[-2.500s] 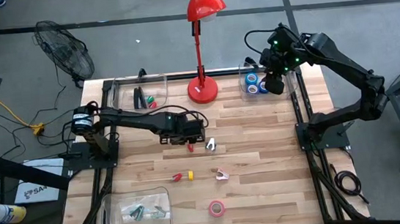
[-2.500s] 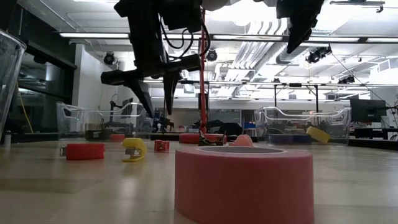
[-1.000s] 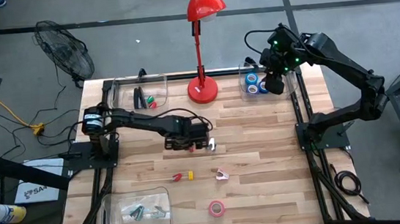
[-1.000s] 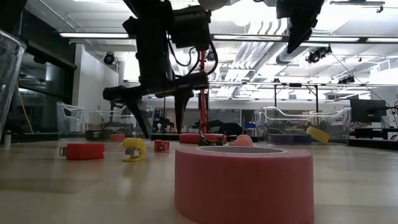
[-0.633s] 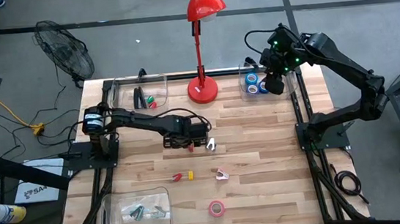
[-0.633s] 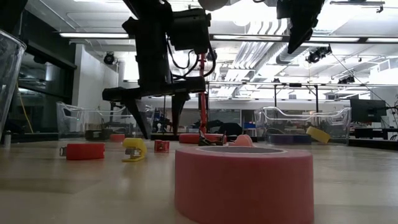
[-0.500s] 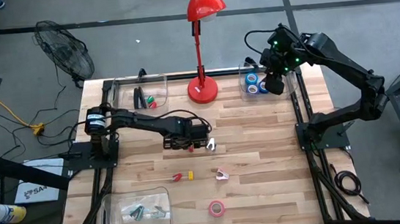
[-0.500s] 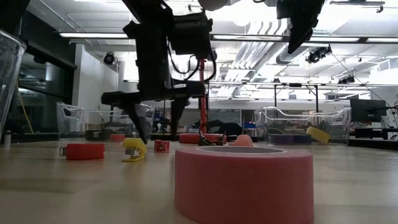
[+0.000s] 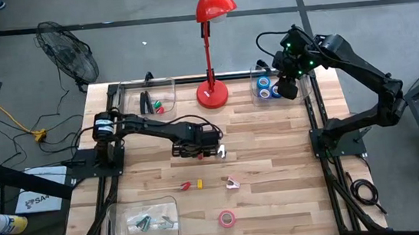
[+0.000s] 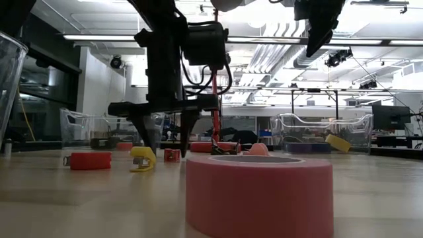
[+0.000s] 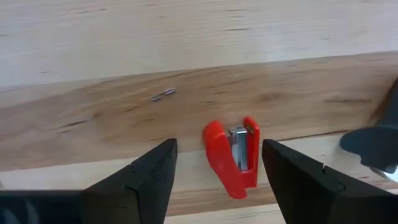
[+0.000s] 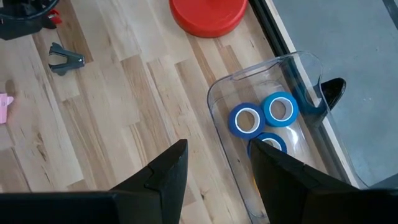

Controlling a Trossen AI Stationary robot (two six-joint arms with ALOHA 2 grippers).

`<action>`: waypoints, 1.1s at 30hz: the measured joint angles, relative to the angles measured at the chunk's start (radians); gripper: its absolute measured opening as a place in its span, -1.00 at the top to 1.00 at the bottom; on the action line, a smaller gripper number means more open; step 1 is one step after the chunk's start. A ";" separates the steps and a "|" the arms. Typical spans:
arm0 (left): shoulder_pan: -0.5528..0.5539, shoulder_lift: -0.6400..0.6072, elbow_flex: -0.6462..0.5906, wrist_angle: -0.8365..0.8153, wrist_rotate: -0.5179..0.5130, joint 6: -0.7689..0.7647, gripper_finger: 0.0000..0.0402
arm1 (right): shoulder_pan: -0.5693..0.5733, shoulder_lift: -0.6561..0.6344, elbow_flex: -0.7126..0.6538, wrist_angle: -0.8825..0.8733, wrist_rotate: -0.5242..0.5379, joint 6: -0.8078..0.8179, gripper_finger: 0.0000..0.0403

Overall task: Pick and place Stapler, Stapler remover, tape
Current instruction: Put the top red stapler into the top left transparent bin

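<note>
A red stapler lies flat on the wooden table. My left gripper (image 9: 197, 151) is open just above it, one finger on each side, touching nothing; it also shows in the low view (image 10: 165, 135) close to the table top. The black stapler (image 9: 145, 102) lies in the clear bin at the far left. Three blue tape rolls (image 12: 249, 121) lie in the clear bin (image 9: 268, 87) at the far right. My right gripper (image 9: 287, 87) hovers open and empty above that bin. A pink tape roll (image 9: 226, 218) sits near the front edge.
A white and black staple remover (image 9: 221, 153) lies just right of my left gripper. A pink staple remover (image 9: 233, 182), a small red item and a small yellow one (image 9: 191, 185) lie mid-table. The red lamp's base (image 9: 212, 94) stands at the far edge. A clear bin (image 9: 144, 222) with small items sits near left.
My left gripper has come down toward the table over the red stapler, staying open. The right arm has kept still.
</note>
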 joint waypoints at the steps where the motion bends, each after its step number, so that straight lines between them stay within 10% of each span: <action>1: 0.000 0.000 0.000 -0.003 -0.002 0.000 -0.13 | 0.000 0.000 0.000 0.000 0.000 0.000 0.18; 17: 0.001 0.006 0.018 -0.078 0.026 0.096 0.71 | 0.000 0.000 0.000 0.000 0.000 0.000 0.18; 33: 0.197 -0.105 0.189 -0.404 -0.116 0.372 0.72 | -0.008 0.000 0.000 0.000 0.008 0.005 0.18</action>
